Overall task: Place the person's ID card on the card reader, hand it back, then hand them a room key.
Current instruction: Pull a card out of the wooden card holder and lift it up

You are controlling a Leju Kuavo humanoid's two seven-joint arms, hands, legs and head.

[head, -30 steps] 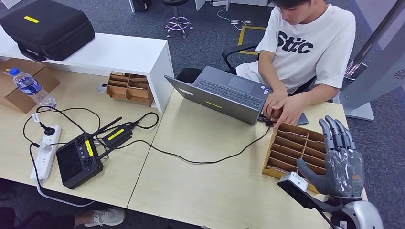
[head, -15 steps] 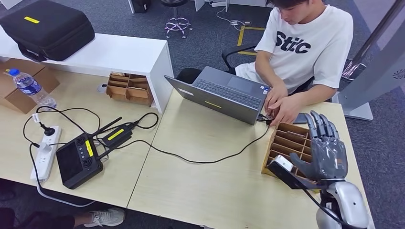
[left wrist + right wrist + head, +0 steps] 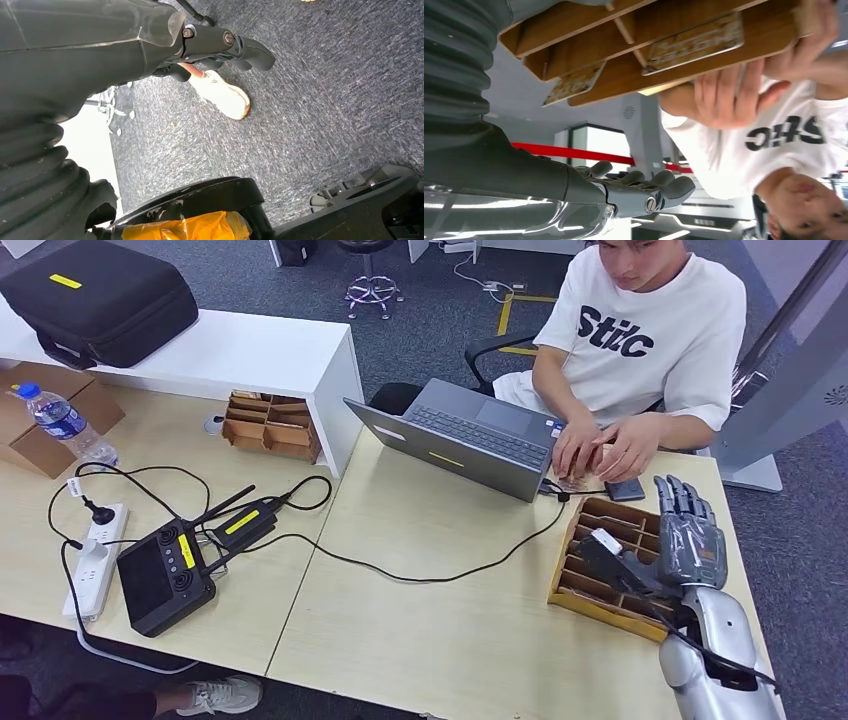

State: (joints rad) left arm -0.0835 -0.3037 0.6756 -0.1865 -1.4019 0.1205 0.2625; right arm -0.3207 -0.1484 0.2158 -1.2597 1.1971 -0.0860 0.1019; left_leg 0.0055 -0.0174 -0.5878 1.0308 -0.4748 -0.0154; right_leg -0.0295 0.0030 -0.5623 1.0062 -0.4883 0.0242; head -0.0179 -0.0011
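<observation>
At the lower right of the head view, the right hand is at the right edge of the wooden card box, fingers close together, holding nothing. Two cards lie in its slots. The person has both hands by the laptop. I cannot tell how the left hand is.

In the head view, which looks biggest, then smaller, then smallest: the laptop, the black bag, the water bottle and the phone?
1. Black bag and laptop: they look about equally big, too close to rank.
2. Water bottle.
3. Phone, the smallest.
</observation>
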